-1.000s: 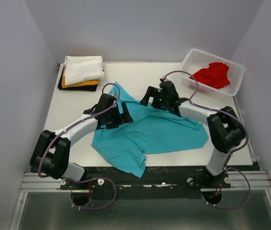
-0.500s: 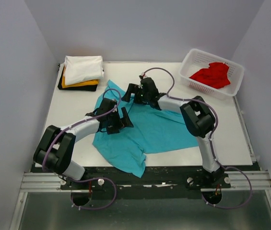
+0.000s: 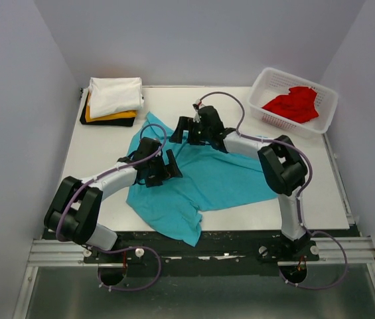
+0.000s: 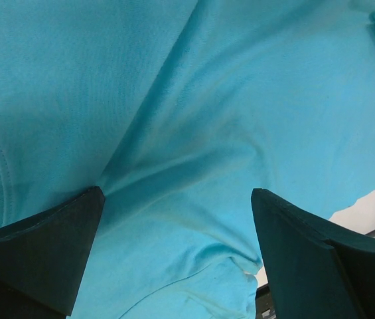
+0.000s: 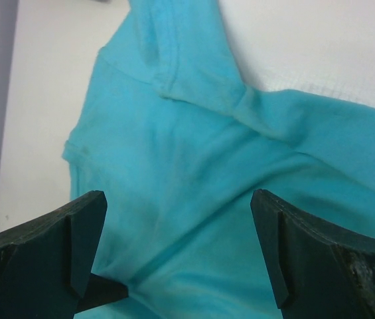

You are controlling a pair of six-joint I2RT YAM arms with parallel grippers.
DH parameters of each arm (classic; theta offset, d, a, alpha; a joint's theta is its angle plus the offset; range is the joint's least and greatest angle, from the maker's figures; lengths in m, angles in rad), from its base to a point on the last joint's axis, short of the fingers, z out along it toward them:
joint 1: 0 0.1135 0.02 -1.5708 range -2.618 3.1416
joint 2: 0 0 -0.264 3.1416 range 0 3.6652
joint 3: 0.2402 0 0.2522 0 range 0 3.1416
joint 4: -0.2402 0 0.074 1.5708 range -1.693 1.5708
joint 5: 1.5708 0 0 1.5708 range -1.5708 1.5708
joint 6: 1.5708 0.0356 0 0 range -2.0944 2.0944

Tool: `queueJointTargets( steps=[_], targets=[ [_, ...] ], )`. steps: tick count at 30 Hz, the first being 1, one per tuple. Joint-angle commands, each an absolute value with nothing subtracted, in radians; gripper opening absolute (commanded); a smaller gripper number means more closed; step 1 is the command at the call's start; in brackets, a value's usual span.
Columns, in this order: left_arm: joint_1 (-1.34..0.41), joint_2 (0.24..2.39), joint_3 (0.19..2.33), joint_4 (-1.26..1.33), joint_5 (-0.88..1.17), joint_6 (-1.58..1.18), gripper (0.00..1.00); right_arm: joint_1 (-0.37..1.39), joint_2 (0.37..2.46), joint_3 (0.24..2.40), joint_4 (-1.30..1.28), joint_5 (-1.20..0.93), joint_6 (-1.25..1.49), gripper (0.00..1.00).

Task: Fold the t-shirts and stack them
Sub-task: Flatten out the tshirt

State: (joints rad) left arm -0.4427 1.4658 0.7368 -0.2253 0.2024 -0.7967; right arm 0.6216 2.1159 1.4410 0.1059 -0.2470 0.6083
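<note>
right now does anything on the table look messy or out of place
The teal-blue cloth t-shirt lies rumpled and skewed, one corner drooping over the white table's front edge. The red cloth shirt sits bunched, unfolded, in the white plastic lattice basket. The folded white, yellow-orange and black stack looks tidy.

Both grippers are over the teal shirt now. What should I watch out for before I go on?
The shirt's near corner hangs past the table edge; a pull toward that edge may drag it off. The left gripper and right gripper are open over creased cloth, so a pinch may catch a bunched ridge. They are close together and might bump.
</note>
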Motion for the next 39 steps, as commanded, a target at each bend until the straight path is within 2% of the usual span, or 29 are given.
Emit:
queueJointTargets(
  steps=[1, 7, 19, 22, 27, 34, 37, 39],
  targets=[
    [-0.443, 1.478, 0.720, -0.302, 0.154, -0.782, 0.98, 0.639, 2.170, 1.506, 0.086, -0.378, 0.601, 1.00],
    [-0.443, 1.487, 0.716, -0.287, 0.164, -0.791, 0.98, 0.649, 2.337, 1.689, 0.085, -0.376, 0.596, 1.00],
    [-0.443, 1.472, 0.694, -0.308, 0.154, -0.790, 0.99, 0.636, 2.623, 2.086, 0.050, 0.026, 0.565, 1.00],
    [-0.443, 1.456, 0.680, -0.329, 0.135, -0.791, 0.99, 0.601, 2.662, 2.161, 0.072, 0.009, 0.614, 1.00],
    [-0.443, 1.428, 0.662, -0.353, 0.106, -0.787, 0.99, 0.545, 2.684, 2.244, 0.131, -0.069, 0.576, 1.00],
    [-0.443, 1.413, 0.679, -0.367, 0.098, -0.778, 0.99, 0.518, 2.660, 2.292, 0.071, -0.041, 0.391, 1.00],
    [-0.443, 1.405, 0.700, -0.366, 0.097, -0.775, 0.99, 0.515, 2.568, 2.227, -0.012, -0.100, 0.339, 1.00],
    [-0.443, 1.396, 0.722, -0.360, 0.097, -0.770, 0.99, 0.515, 2.454, 2.090, -0.040, -0.127, 0.320, 1.00]
  ],
)
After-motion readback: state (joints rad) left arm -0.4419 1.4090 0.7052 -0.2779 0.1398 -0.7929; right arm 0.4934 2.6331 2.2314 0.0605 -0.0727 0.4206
